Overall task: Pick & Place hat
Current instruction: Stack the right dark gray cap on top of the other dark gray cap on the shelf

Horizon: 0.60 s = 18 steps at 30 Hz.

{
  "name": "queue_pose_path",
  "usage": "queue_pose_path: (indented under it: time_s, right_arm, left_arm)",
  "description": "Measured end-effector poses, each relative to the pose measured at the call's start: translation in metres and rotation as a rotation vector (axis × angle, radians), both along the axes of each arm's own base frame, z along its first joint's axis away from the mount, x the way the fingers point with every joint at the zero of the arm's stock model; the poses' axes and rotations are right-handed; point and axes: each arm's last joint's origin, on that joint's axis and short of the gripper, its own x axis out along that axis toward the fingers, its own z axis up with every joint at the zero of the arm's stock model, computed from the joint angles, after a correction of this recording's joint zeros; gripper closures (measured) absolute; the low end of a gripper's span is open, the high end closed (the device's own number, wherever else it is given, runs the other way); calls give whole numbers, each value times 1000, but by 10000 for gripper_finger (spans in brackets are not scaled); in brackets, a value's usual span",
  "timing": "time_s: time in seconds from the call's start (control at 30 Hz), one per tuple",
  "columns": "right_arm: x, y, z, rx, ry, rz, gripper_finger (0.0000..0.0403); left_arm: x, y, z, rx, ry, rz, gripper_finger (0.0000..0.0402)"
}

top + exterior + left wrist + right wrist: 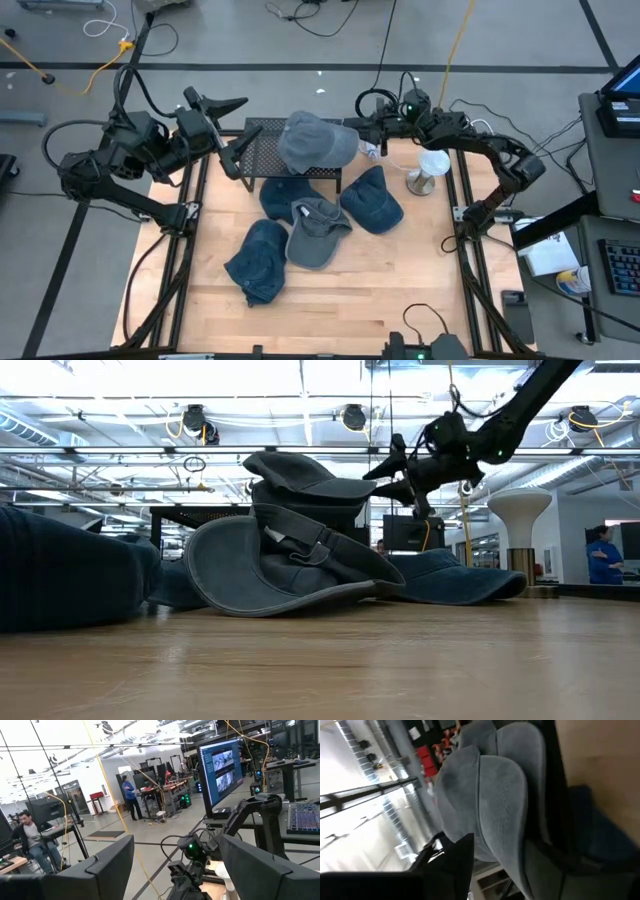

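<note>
A grey hat (316,140) lies crown up on the black mesh rack (262,150) at the far middle of the table; in the low view it sits on top (300,472). My right gripper (364,128) is at the hat's right side, open, its fingers spread above and below the brim's end (368,486). The hat is in the middle of the right wrist view. My left gripper (226,106) hangs raised over the table's far left, open and with nothing between its fingers (175,870). My right gripper comes level at the grey hat from the table's right, its fingers (396,452) spread by the brim's end. I cannot tell whether a finger touches the brim. The hat rests on the rack.
Two dark blue hats (376,200) (282,195) lie in front of the rack. A grey hat (316,234) and another blue one (258,264) lie nearer the table's middle. A white stand (430,170) is at the right. People stand in the room behind.
</note>
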Motion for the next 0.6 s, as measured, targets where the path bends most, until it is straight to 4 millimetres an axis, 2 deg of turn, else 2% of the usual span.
queue_pose_path:
  time_s: [0.23, 0.4, 0.5, 0.6]
  right_arm:
    - [-21, 8, 14, -127, 142, -130, 253]
    - [-31, 21, 34, -309, 206, -202, 256]
    - [-32, 34, 52, -482, 201, -225, 257]
    - [-32, 51, 72, -729, 174, -196, 257]
  left_arm:
    - [0, 0, 0, 1, 0, 0, 108]
    - [0, 0, 0, 0, -1, 0, 108]
    - [0, 0, 0, -1, -1, 0, 108]
    - [0, 0, 0, -12, -5, -17, 108]
